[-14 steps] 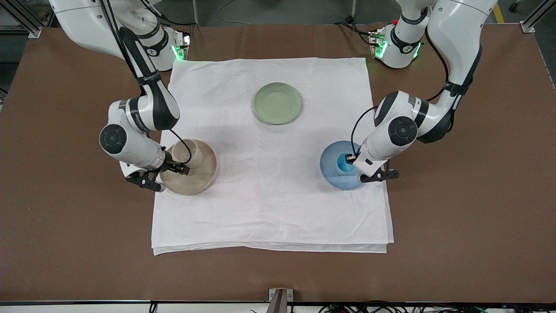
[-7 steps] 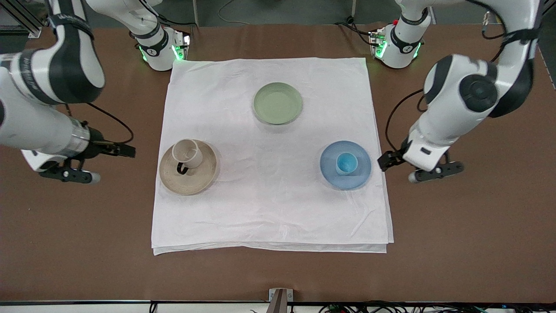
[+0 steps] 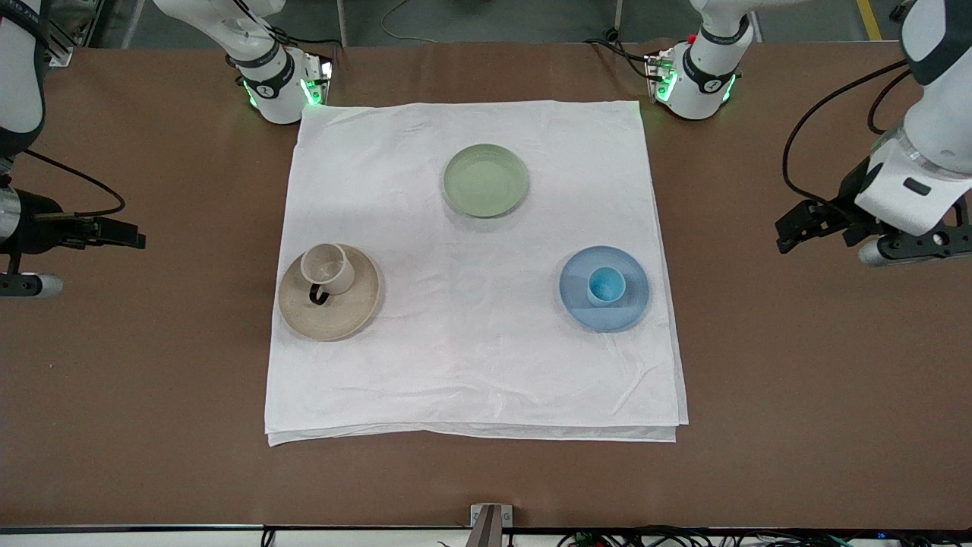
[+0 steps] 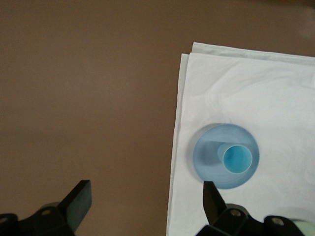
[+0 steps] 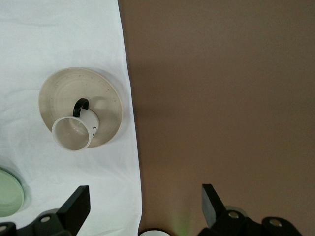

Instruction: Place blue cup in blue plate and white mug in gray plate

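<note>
Both cups now sit on their plates, and both arms have pulled far away since a moment ago. The right gripper (image 3: 114, 232) hangs wide and empty over the bare table (image 3: 152, 395), the white mug (image 3: 326, 267) stands on the gray plate (image 3: 345, 315), and the blue cup (image 3: 606, 286) stands in the blue plate (image 3: 577, 304). The left gripper (image 3: 809, 228) also hangs wide and empty over the table, so the job looks done.

The left tool (image 3: 824, 232) hangs in the air over the bare brown surface (image 3: 797, 365) at the left arm's end, fingers spread wide and holding nothing, its white wrist slanting down from above. The right tool (image 3: 83, 254) hangs over the surface at the right arm's end, fingers likewise parted and empty, its arm mostly out of view.
</note>
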